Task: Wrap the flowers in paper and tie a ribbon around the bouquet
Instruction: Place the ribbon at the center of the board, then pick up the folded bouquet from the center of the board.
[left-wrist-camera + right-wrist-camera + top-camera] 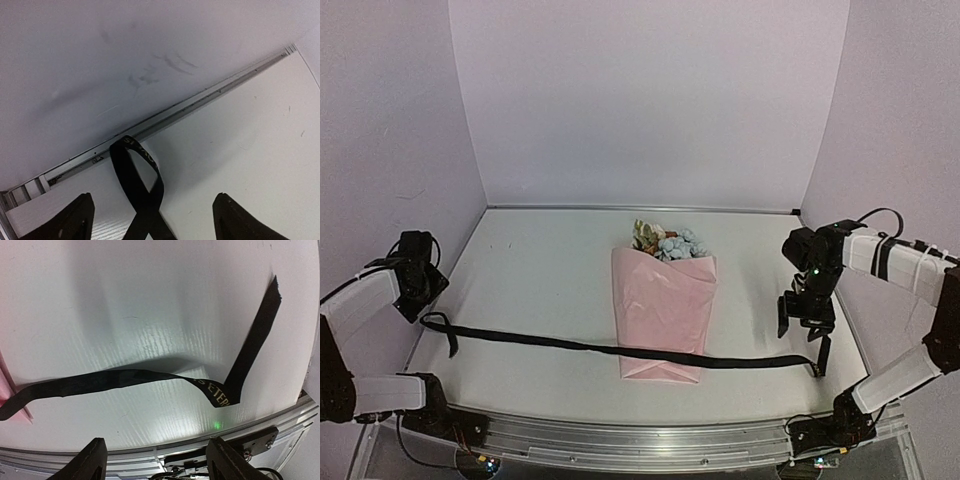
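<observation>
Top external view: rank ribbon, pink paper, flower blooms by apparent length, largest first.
1. ribbon, crossing nearly the whole table.
2. paper.
3. flowers, only blooms showing.
By area, paper leads; ribbon and flowers look too alike to rank.

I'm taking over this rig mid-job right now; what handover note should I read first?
Open, holding nothing: left claw over the looped left end of the ribbon, right claw over its right end.
Done: flowers wrapped in paper; the bouquet lies centrally, ribbon flat across its lower part.
Left: tie the ribbon.
</observation>
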### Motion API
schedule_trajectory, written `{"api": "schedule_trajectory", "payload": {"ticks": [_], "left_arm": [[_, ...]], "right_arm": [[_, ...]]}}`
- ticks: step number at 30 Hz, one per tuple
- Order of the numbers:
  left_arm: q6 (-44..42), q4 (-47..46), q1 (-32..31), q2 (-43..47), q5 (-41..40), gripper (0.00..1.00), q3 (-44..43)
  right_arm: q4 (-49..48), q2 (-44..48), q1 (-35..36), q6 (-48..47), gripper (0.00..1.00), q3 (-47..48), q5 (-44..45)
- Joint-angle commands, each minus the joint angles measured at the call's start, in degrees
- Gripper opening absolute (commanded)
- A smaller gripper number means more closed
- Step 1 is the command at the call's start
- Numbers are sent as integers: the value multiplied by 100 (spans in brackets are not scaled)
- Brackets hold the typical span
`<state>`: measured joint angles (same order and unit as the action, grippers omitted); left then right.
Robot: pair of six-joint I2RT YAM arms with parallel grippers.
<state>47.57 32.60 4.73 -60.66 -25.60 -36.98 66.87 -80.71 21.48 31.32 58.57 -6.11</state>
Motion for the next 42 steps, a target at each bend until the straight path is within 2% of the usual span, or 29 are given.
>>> {"api": "schedule_trajectory", "payload": {"ticks": [1, 5, 10, 13, 15, 18, 23, 33, 38, 42], "left_arm": [[-737, -329, -11, 98, 785, 91, -456], [-1056, -315, -487, 267, 909, 98, -680], [-1336, -307, -1680, 98, 814, 100, -1118], [-1404, -643, -2248, -72, 1293, 99, -1179], [-1445, -866, -2598, -286, 1748, 95, -1187], [-1456, -1461, -3024, -607, 2534, 87, -1044], [-1381, -2502, -3465, -1268, 3825, 78, -892], [-1224, -3669, -4278, -2920, 4927, 68, -1280], [-1160, -4072, -4452, -3599, 5258, 69, -1467], [-1035, -4311, -4534, -4103, 5465, 67, -1683]], "right_arm": [[-526, -144, 119, 279, 71, 68, -489], [-751, -305, 239, 483, 73, 194, -745], [-1129, -355, 530, 697, 73, 155, -697], [-1282, -434, 601, 738, 73, 143, -678], [-1338, -328, 598, 779, 76, -1, -515], [-1711, -453, 618, 745, 76, 52, -846], [-2407, -1175, 920, 791, 77, 607, -1283], [-3440, -2395, 1190, 1366, 76, 1135, -1637], [-3730, -2648, 1209, 1518, 68, 1065, -1642], [-3952, -2791, 1209, 1657, 58, 993, -1744]]}}
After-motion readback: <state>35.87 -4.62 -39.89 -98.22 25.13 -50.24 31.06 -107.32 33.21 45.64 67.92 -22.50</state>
